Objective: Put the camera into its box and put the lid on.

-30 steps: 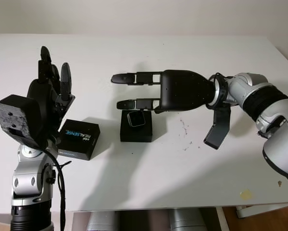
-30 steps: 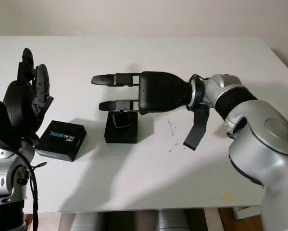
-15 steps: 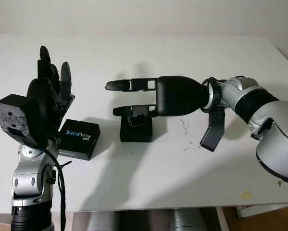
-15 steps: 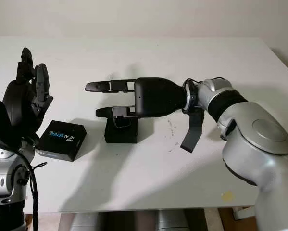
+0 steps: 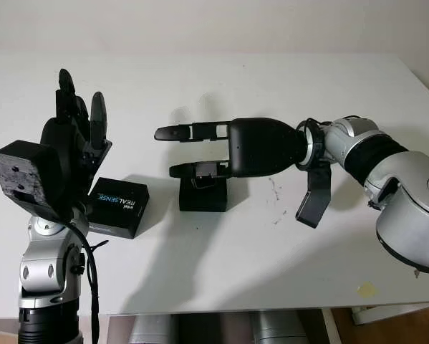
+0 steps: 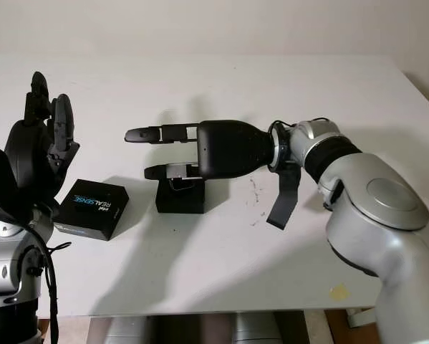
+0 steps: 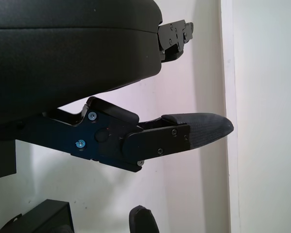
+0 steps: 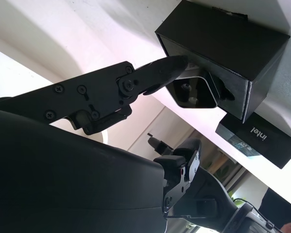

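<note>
A small black box [image 5: 203,197] stands open at the table's middle with the black-faced, silver-rimmed camera [image 8: 194,92] sitting in it. Its lid [image 5: 117,206], black with REALSENSE printed on it, lies flat to the left of the box. My right hand [image 5: 167,152] reaches in from the right, open, just above the box. Its lower finger [image 5: 196,170] lies across the camera and hides it in the head views; whether it touches I cannot tell. My left hand [image 5: 78,107] is held up, open, behind and left of the lid.
The white table [image 5: 235,265] has a few dark specks [image 5: 275,193] right of the box and a yellowish mark [image 5: 367,289] near its front right edge. The right hand's wrist camera mount hangs off its wrist toward the table's front.
My right hand has slid left and a little lower, so its lower finger now covers the camera that was visible in the box. The left hand, lid and box have not moved.
</note>
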`<action>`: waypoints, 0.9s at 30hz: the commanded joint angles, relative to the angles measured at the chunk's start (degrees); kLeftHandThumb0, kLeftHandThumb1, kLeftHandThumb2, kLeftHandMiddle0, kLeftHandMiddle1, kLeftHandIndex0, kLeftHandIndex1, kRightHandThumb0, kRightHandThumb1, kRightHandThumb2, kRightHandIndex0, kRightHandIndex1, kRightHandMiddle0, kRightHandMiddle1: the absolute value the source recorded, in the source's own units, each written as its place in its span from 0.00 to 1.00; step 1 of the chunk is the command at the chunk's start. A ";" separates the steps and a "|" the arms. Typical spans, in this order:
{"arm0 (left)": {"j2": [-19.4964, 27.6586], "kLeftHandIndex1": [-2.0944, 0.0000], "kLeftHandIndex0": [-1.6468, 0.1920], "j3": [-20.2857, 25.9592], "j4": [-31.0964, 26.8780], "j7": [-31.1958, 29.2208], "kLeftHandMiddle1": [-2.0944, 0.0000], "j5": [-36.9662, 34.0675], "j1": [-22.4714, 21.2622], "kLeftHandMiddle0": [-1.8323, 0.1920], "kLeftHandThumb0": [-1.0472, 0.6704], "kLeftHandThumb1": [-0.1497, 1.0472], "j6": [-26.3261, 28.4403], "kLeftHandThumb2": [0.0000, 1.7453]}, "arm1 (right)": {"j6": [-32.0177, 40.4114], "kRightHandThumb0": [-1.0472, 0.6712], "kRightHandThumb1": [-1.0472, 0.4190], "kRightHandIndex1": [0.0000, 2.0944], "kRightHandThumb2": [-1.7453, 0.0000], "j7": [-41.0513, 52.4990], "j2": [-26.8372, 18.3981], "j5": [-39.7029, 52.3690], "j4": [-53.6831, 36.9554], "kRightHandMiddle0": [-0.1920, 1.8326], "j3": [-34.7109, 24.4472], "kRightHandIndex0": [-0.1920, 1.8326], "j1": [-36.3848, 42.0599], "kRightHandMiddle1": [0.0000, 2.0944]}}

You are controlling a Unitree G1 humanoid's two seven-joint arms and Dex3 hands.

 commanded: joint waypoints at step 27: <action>-0.61 1.00 1.00 0.63 -2.01 0.22 1.00 -0.44 0.79 1.00 0.18 1.00 0.30 0.31 | 0.88 0.33 0.08 0.03 0.97 1.00 2.43 1.19 2.38 0.30 0.91 0.18 -1.79 0.60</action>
